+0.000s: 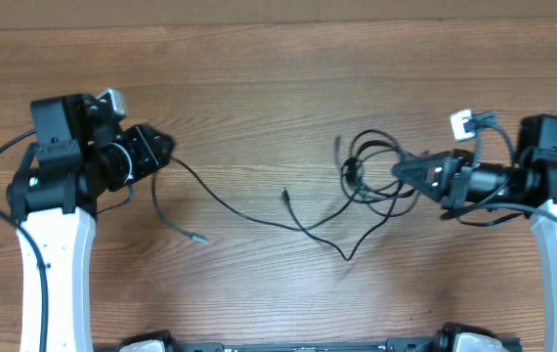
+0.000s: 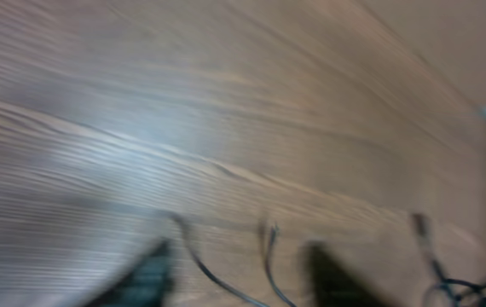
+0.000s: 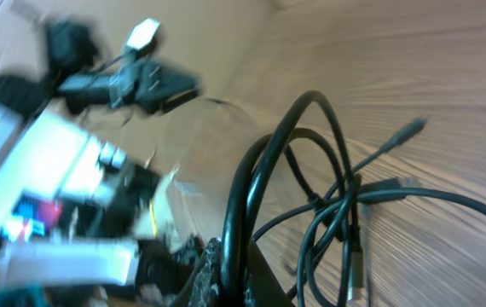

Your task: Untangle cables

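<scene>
The cables [image 1: 371, 171] form a black tangle of loops at the right middle of the table. My right gripper [image 1: 401, 171] is shut on a loop at the tangle's right side; in the right wrist view the jaws [image 3: 247, 264] pinch thick black strands [image 3: 328, 205]. A long thin strand [image 1: 239, 210] runs left from the tangle to my left gripper [image 1: 166, 152]. A second strand ends in a silver plug [image 1: 198, 238]. The blurred left wrist view shows the fingers [image 2: 239, 277] apart, with two strands [image 2: 205, 269] running between them.
The wooden table [image 1: 278, 78] stretches under both arms. A loose black plug end [image 1: 285, 196] lies at the centre. The left arm with its camera [image 3: 132, 81] shows at the left in the right wrist view. Each arm's own thick cable hangs beside it.
</scene>
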You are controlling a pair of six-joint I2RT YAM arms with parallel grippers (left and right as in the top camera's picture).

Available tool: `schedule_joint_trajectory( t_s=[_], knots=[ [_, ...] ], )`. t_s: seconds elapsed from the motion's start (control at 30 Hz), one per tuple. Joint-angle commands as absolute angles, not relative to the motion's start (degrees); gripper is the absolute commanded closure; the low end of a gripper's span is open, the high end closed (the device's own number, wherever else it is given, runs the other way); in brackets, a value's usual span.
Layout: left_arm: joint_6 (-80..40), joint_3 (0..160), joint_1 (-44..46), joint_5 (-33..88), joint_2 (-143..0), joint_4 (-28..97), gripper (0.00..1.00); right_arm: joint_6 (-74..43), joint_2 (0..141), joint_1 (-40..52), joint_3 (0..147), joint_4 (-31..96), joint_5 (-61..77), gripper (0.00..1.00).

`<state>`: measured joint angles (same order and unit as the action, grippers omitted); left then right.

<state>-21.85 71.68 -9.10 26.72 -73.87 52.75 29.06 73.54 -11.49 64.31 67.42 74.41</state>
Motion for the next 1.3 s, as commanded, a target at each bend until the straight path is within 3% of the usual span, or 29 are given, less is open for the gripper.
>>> schedule_joint_trajectory(
  t_s=[0.0, 0.17, 0.3, 0.47, 0.57, 0.63, 0.73, 0.83, 0.9, 0.97, 1.0, 1.27],
  knots=[
    [-20.21, 72.79, -9.30, 42.87, -78.70, 52.73, 0.12, 29.36, 73.52, -4.84, 64.93, 64.58, 73.95, 0.96],
    [-9.74, 72.79, -9.19, 59.92, -83.29, 53.04, 0.09, 13.96, 74.02, 2.87, 64.93, 57.36, 60.77, 0.96],
    [5.56, 72.79, -7.29, 69.41, -84.27, 57.43, 0.07, 9.87, 74.00, 6.11, 64.93, 53.84, 61.82, 0.96],
    [20.25, 72.75, -0.30, 69.06, -84.27, 62.87, 0.26, 1.61, 74.06, 6.74, 64.88, 52.99, 62.48, 0.96],
    [22.94, 72.75, 5.76, 67.02, -84.27, 61.95, 0.36, 1.48, 74.06, 6.74, 64.88, 54.74, 65.65, 0.96],
    [22.63, 72.75, 9.61, 63.86, -84.27, 60.05, 0.37, 1.45, 74.06, 6.74, 64.88, 55.70, 66.32, 0.96],
    [17.47, 72.75, 14.48, 56.97, -84.27, 56.36, 0.19, 1.45, 74.06, 6.74, 64.88, 56.77, 66.26, 0.96],
    [6.02, 72.75, 18.92, 45.12, -84.27, 51.00, 0.18, 1.23, 74.06, 6.76, 64.88, 57.60, 66.30, 0.96],
    [-0.84, 72.75, 21.54, 36.93, -84.27, 48.23, 0.27, 1.26, 74.06, 6.74, 64.88, 58.26, 66.28, 0.96],
    [-4.71, 72.75, 24.03, 31.31, -84.27, 46.09, 0.47, 1.23, 74.06, 6.74, 64.88, 58.87, 66.28, 0.96],
    [-6.42, 72.75, 25.43, 29.39, -84.27, 44.88, 0.52, 1.23, 74.06, 6.74, 64.88, 59.09, 66.26, 0.96],
    [-13.78, 72.75, 30.94, 22.02, -84.29, 41.50, 0.56, 1.26, 74.06, 6.74, 64.88, 60.31, 66.19, 0.96]
  ],
)
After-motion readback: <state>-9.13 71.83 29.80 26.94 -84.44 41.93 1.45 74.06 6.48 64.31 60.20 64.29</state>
